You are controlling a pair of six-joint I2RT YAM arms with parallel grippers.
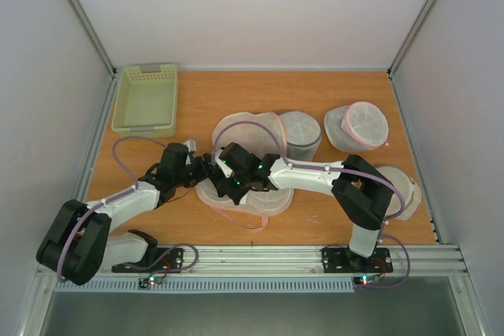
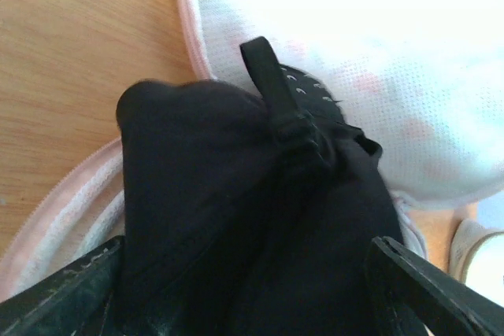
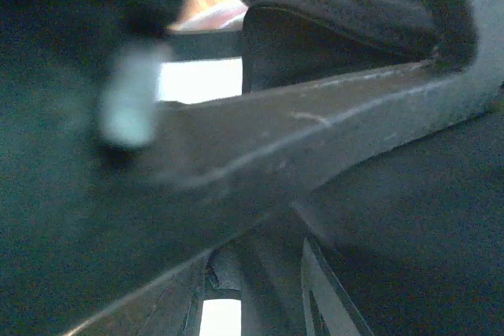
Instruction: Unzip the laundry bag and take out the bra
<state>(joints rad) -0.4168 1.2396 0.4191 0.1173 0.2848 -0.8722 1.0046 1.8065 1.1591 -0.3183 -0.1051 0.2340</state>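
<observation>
The laundry bag [image 1: 253, 201] lies open in the middle of the table, its other lobe behind it. Its pale mesh lining [image 2: 354, 37] and pink trim [image 2: 187, 29] show in the left wrist view. The black bra [image 2: 236, 194] is bunched up between the fingers of my left gripper [image 2: 246, 245], which is open wide around it; a strap loop sticks up. In the top view my left gripper [image 1: 202, 169] and right gripper [image 1: 226, 165] almost meet over the bag. The right wrist view is dark and blurred, with black fabric [image 3: 346, 13] close by; its jaws are unclear.
A green basket [image 1: 145, 100] stands at the back left. Two round white mesh bags [image 1: 301, 133] [image 1: 358, 126] stand behind the pouch. Another pale bag [image 1: 400, 186] lies at the right, behind the right arm. Bare wood [image 2: 71, 60] shows to the left of the pouch.
</observation>
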